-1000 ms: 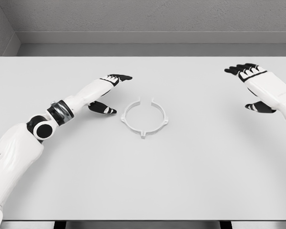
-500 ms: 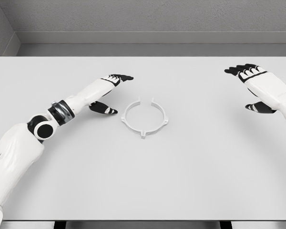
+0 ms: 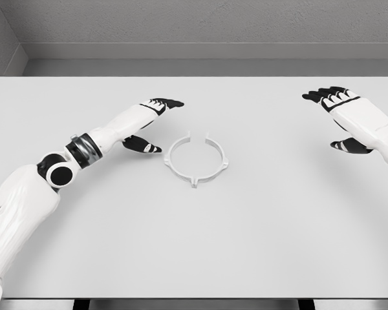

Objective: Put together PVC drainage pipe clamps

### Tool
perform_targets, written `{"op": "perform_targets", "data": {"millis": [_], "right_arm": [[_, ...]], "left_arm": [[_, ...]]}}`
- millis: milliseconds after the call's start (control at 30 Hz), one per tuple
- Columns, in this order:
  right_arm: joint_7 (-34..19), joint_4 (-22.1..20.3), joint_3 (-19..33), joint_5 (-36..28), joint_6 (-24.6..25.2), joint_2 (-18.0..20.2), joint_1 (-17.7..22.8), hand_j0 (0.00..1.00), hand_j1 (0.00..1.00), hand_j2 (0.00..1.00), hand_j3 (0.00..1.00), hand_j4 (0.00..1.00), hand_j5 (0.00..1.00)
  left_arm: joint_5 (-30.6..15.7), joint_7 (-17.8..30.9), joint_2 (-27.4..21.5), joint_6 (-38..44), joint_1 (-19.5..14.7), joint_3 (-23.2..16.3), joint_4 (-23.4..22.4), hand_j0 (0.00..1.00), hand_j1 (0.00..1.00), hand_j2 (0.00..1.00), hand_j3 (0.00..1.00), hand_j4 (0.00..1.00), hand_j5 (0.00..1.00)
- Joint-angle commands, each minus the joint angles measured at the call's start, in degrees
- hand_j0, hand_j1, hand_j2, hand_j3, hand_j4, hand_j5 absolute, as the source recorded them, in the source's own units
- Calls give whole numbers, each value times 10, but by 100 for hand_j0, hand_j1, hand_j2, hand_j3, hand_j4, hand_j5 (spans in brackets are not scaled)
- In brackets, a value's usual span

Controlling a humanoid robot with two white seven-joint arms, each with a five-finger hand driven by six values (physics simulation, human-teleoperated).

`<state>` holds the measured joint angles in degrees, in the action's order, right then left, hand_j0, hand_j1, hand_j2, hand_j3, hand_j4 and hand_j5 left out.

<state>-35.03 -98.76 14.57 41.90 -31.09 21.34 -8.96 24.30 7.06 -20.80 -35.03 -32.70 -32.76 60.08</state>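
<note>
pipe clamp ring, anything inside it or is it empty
Inside the white pipe clamp ring only bare table shows: no pipe, no second part. Nothing covers the ring; the left robot hand is beside it, apart, fingers open.

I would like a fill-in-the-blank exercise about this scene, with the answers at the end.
1. The white clamp ring lies flat on the ____.
2. The hand nearest to the ring is the ____ hand.
3. The right hand holds ____; its fingers are spread.
4. The gap in the ring faces the ____ edge of the table.

Missing words: table; left; nothing; far
</note>
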Motion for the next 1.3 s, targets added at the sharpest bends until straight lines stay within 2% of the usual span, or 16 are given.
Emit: {"op": "perform_targets", "data": {"millis": [0,1233,1267], "right_arm": [[0,0,0,-3,2,0,0,100,100,100,100,100,100],[0,0,0,-3,2,0,0,100,100,100,100,100,100],[0,121,67,-94,-27,-13,-2,100,100,100,100,100,100]], "left_arm": [[-4,0,0,0,0,1,0,100,100,100,100,100,100],[-4,0,0,0,0,1,0,100,100,100,100,100,100],[-8,0,-59,0,11,25,36,100,100,100,100,100,100]]}}
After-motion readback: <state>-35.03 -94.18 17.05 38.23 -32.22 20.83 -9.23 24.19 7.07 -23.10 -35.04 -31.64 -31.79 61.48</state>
